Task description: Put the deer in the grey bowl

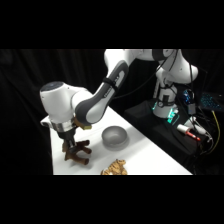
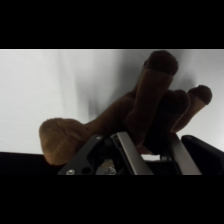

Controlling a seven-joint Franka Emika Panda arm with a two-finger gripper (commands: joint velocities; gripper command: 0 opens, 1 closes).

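The deer [image 1: 78, 153] is a dark brown plush held just above the white table [image 1: 145, 150] near its left edge, legs splayed. My gripper [image 1: 70, 145] comes straight down onto it. In the wrist view the deer [image 2: 150, 95] fills the frame, its lighter tan face at lower left and its legs pointing up. My gripper [image 2: 150, 146] has the brown body pinched between its two metal fingers [image 2: 128, 150], so it is shut on the deer. The grey bowl [image 1: 114, 137] stands upright and empty to the deer's right, about a bowl's width away.
A lighter tan-yellow plush toy [image 1: 115, 168] lies at the table's front edge, below the bowl. The table's left edge is close beside the deer. Cables and electronics sit off the table at the right, by the arm's base [image 1: 167, 100].
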